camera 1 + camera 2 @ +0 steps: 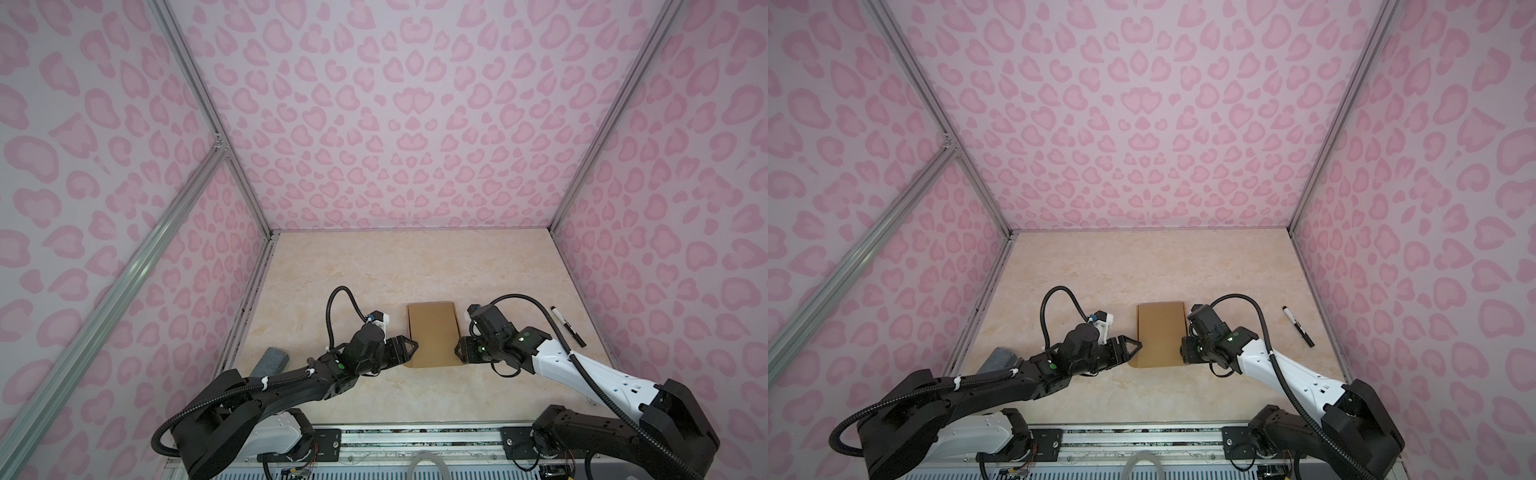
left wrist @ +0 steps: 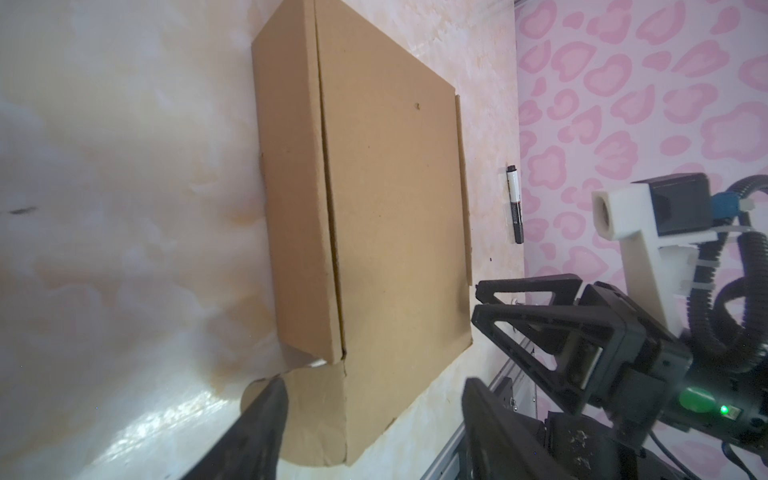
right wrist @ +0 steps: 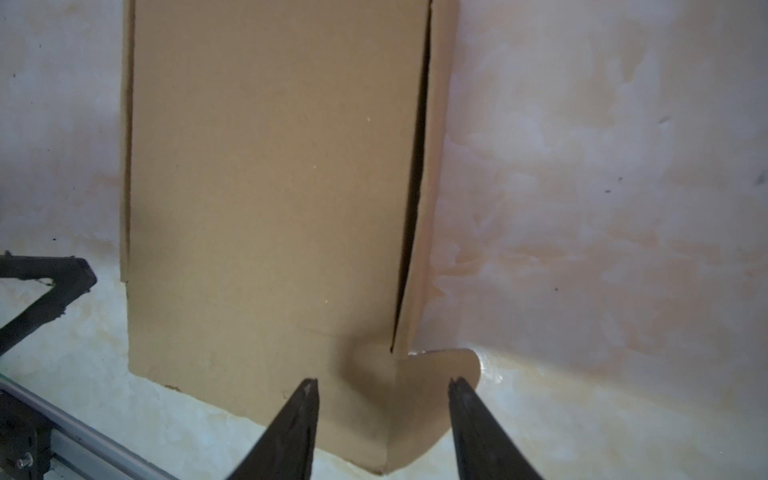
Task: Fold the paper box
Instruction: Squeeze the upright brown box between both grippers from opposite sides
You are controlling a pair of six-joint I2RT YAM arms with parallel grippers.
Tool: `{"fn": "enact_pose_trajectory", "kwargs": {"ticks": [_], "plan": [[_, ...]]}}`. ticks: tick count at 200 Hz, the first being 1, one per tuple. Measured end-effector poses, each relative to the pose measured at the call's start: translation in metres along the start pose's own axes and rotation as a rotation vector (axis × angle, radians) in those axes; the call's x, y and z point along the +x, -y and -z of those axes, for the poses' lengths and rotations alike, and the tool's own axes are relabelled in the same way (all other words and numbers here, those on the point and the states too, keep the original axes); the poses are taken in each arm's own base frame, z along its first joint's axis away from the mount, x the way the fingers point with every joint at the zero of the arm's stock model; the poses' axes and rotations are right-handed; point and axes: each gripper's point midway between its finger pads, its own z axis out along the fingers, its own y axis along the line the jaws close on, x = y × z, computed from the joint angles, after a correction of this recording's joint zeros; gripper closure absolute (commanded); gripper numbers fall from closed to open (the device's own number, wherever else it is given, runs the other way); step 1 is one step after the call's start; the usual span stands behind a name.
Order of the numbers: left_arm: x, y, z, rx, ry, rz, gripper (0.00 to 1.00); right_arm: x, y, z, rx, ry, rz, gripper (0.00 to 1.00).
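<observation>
The paper box (image 1: 434, 332) (image 1: 1160, 332), a shallow brown cardboard carton, lies flat mid-table with its top panel down. Rounded tabs stick out at its two near corners. My left gripper (image 1: 412, 347) (image 1: 1136, 347) is at the near left corner. In the left wrist view it (image 2: 372, 386) is open, its fingers either side of that corner of the box (image 2: 386, 208). My right gripper (image 1: 460, 353) (image 1: 1182, 353) is at the near right corner. In the right wrist view it (image 3: 382, 384) is open astride the corner fold and tab of the box (image 3: 270, 187).
A black marker pen (image 1: 568, 326) (image 1: 1298, 326) (image 2: 514, 203) lies on the table right of the right arm, near the wall. A grey felt block (image 1: 272, 359) (image 1: 1000, 359) sits by the left wall, partly behind the left arm. Pink patterned walls enclose three sides.
</observation>
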Motion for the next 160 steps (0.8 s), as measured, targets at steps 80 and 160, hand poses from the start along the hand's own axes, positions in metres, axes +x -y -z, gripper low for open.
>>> {"fn": "enact_pose_trajectory", "kwargs": {"ticks": [80,160], "plan": [[0.007,0.005,-0.010,0.013,-0.025,0.009,0.31,0.002,-0.005,-0.007,-0.026,-0.009,-0.001,0.49],[0.011,0.003,-0.008,0.015,-0.036,0.012,0.32,0.007,-0.001,-0.008,-0.017,-0.021,0.003,0.49]]}}
